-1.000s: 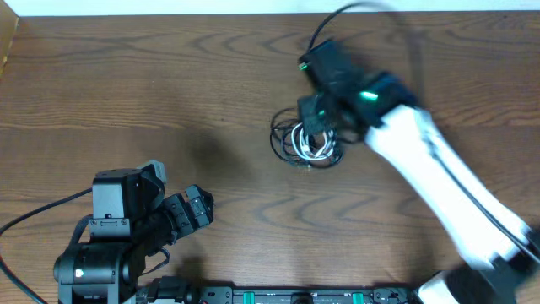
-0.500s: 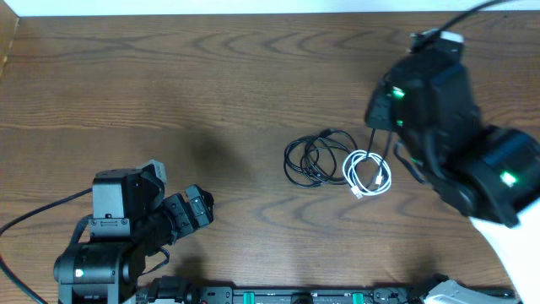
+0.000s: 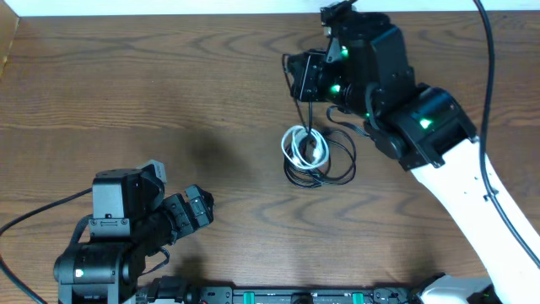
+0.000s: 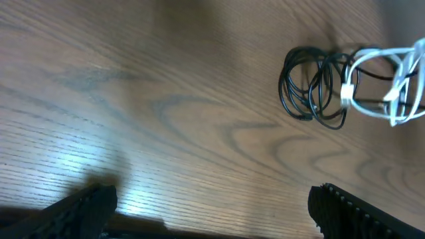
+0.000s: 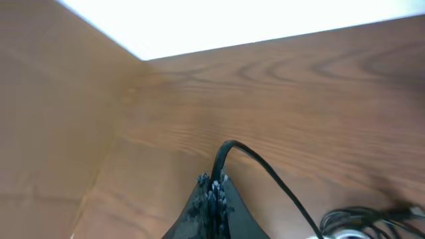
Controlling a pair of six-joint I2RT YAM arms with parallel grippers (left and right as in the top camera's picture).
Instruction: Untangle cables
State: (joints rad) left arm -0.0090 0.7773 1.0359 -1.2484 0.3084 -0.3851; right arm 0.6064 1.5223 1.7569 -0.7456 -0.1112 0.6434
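On the wooden table (image 3: 169, 84) we see the left gripper (image 3: 199, 209) resting wide apart near the front, and the right gripper (image 5: 212, 189) pinched on what looks like a black cable (image 5: 265, 176) rising from the cables (image 3: 325, 165) tangled mid-table, the white cable (image 3: 295, 145) among them.

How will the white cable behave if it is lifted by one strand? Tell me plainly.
Probably floppy: the white cable hangs in a compact coil, so it would likely sag and uncoil rather than keep its shape. Likely light, since it is thin. It overlaps the black cable, so lifting it may drag those loops along.
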